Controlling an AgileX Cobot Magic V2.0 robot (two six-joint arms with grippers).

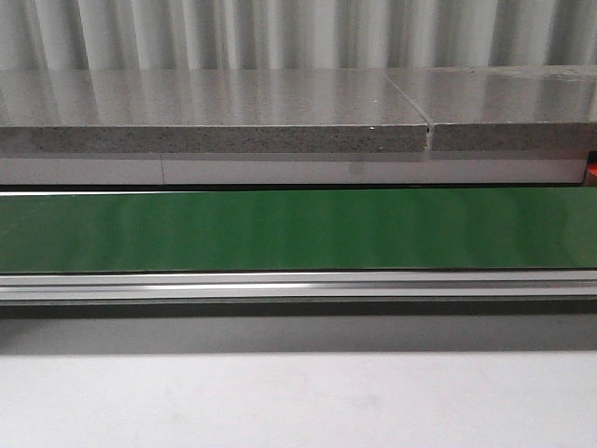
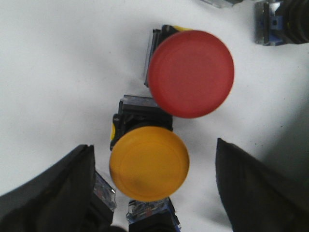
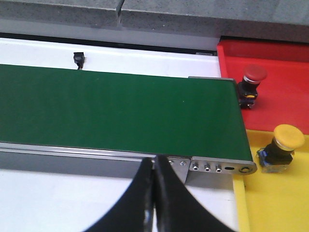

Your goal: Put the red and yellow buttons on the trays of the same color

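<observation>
Between the spread fingers of the left pincer (image 2: 153, 186): yellow button (image 2: 148, 163), upright; red button (image 2: 190, 73) just beyond, touching. Right pincer (image 3: 154, 193) clenched, empty, by conveyor belt (image 3: 116, 116).

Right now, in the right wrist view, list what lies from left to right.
Small black connector → green conveyor belt → red button on the red tray → yellow button on the yellow tray.
</observation>
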